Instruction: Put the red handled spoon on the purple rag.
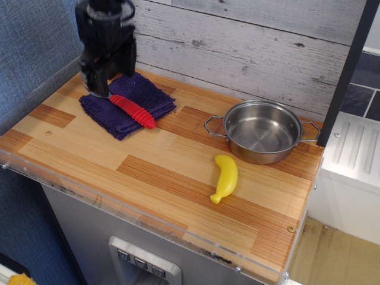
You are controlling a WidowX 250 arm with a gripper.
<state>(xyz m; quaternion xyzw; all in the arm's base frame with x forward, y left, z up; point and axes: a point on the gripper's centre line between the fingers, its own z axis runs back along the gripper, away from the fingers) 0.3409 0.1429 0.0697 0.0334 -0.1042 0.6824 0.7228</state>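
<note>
The red handled spoon [132, 110] lies on the purple rag [126, 104] at the back left of the wooden counter. Its red ribbed handle points toward the front right. Its metal head is hidden behind a finger. My black gripper [110, 74] hangs just above the rag's back left part, over the spoon's head end. Its fingers [98, 78] stand apart and hold nothing.
A steel pan [262, 130] with two handles stands at the back right. A yellow toy banana [225, 177] lies in front of it. A grey plank wall runs along the back. A blue wall borders the left side. The counter's front edge has a clear plastic lip.
</note>
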